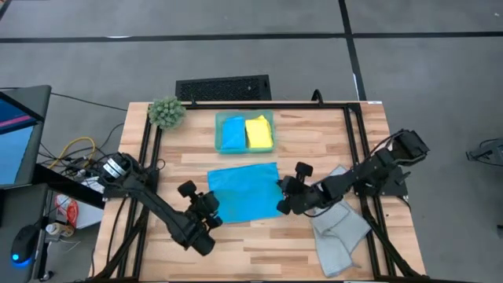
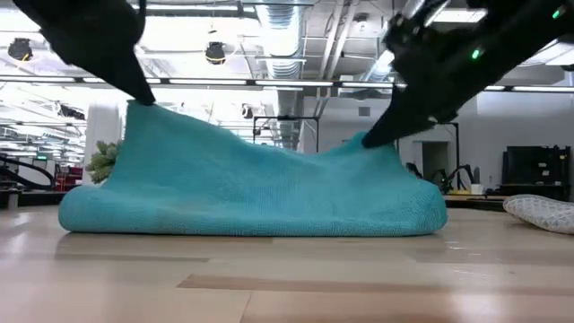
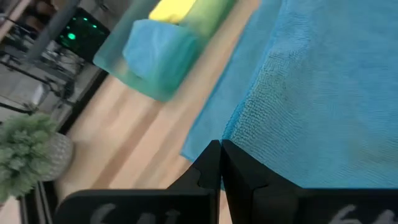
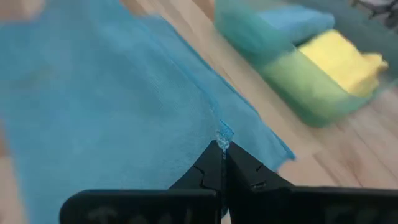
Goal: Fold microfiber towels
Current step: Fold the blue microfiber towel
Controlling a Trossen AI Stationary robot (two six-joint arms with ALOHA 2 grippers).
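Blue towel (image 1: 245, 191) lies spread on the wooden surface (image 1: 314, 141), centre, just in front of the teal tray (image 1: 219, 132). Both arms are on it — left gripper (image 1: 211, 206) at its near left edge, right gripper (image 1: 284, 196) at its near right edge.

Left wrist view: the left fingers (image 3: 208, 165) are pressed tight together, cloth edge pinched at their tips. Right wrist view: the right fingers (image 4: 239, 165) are likewise closed to a narrow point, with a small tuft of blue cloth caught between them.

Low view: the towel (image 2: 251, 184) is pulled up into two peaks where the grippers hold it, sagging between them; its lower edge rests on the surface.

In the tray — a folded blue towel (image 1: 233, 132) and a folded yellow towel (image 1: 258, 132), side by side. Grey towel (image 1: 339, 228) lies rumpled on the right side of the surface, partly under the right arm. Fuzzy green plant ball (image 1: 166, 112) sits at the far left corner.
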